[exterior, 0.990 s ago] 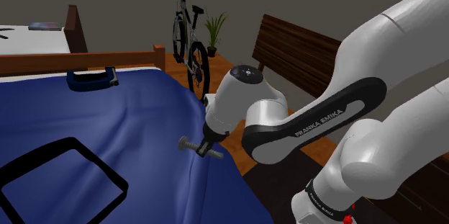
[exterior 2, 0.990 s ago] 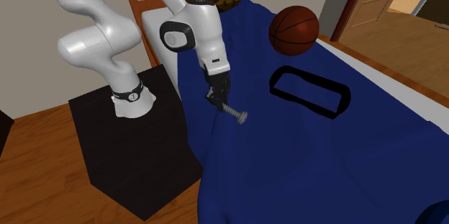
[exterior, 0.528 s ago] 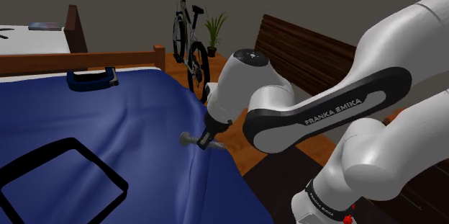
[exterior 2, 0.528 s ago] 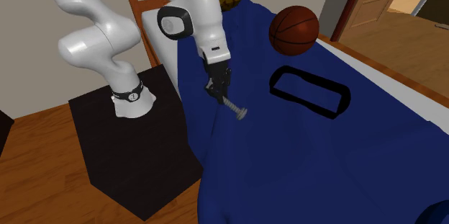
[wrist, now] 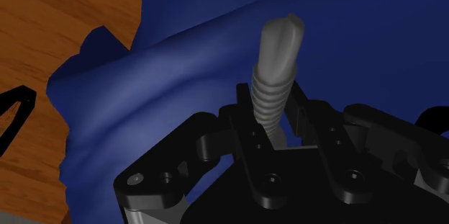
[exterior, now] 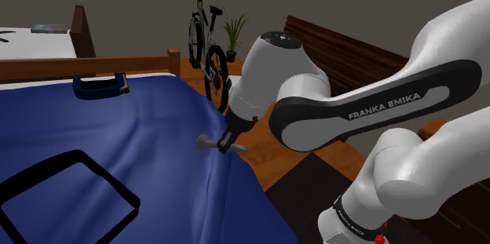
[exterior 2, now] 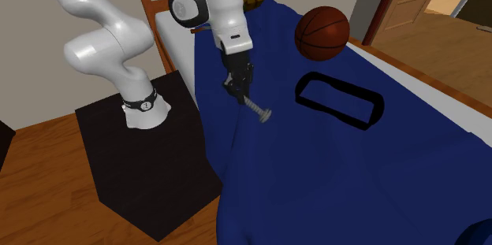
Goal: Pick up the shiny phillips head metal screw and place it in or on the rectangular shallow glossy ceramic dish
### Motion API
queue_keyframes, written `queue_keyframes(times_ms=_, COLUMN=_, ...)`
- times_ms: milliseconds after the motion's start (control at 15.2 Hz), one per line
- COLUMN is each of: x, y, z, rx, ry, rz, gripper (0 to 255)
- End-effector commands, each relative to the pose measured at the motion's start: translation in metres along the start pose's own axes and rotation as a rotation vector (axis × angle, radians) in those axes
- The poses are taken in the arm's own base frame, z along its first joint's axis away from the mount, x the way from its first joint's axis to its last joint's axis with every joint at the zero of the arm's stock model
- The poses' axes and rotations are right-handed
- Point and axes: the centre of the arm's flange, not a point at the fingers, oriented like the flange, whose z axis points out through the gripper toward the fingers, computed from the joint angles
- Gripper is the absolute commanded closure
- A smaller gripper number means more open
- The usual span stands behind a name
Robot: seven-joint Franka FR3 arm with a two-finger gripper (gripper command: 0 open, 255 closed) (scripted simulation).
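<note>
**A:** Gripper (exterior 2: 239, 94), all-black, two-finger. State to be logged?

**B:** Pinched onto the grey threaded metal screw (exterior 2: 258, 112). In the wrist view the fingers (wrist: 243, 125) are seen clasping the middle of the shank, with the ends jutting out past them.

**A:** Screw position?

**B:** Held in the air, judged just clear of the blue bed cover (exterior 2: 355, 172). It is near the cover's edge, on the side of the black box stand (exterior 2: 134, 172). It is tilted, with the wider end lower than the fingers in the second exterior view.

**A:** Step in hand?

**B:** The pick is judged done; the carry to the dish is the step in hand. The black-rimmed rectangular shallow dish (exterior 2: 300, 90) is laid flat on the cover. It is set apart from the screw, toward the second exterior view's right.

**A:** What is called for next?

**B:** A carry across the cover until the screw is above the area inside the rim, then a lowering and a release. The grip is taken near the middle, but a slip is to be watched for. A round shank may be expected to roll, so a low release is advised.

**A:** Dish contents?

**B:** Nothing is seen inside the rim; only cover-blue is shown there. A brown-orange basketball (exterior 2: 322, 33) is noted just beyond the dish, not in it.
</note>
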Motion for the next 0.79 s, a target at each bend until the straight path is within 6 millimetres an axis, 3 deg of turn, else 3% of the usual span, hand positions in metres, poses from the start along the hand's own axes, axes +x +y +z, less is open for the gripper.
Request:
queue_keyframes(times_ms=0, x=0.010, y=-0.009, z=-0.003, rx=0.000, ry=0.000, rz=0.000, gripper=255)
queue_keyframes(times_ms=726, x=0.106, y=-0.116, z=0.016, rx=0.000, ry=0.000, rz=0.000, gripper=255)
